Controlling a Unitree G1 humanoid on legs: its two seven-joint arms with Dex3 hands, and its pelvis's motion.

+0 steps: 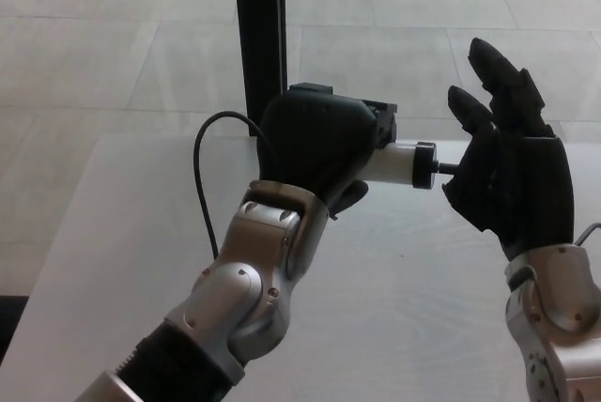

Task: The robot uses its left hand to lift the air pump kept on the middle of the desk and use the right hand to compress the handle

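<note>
Pump sits clenched in the left hand above the bench, light and rigid. Right hand, fingers spread and holding nothing, presses its palm on the thin rod end; push straight, it may bend.

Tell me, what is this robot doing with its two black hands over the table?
The robot's left hand is holding a small air pump with a white barrel and black end cap up above the pale wooden table. Its right hand, fingers apart, presses its palm against the end of the pump's thin metal rod, which shows only a short length, so the handle looks nearly pushed in. A black cable loops beside the left arm.
</note>
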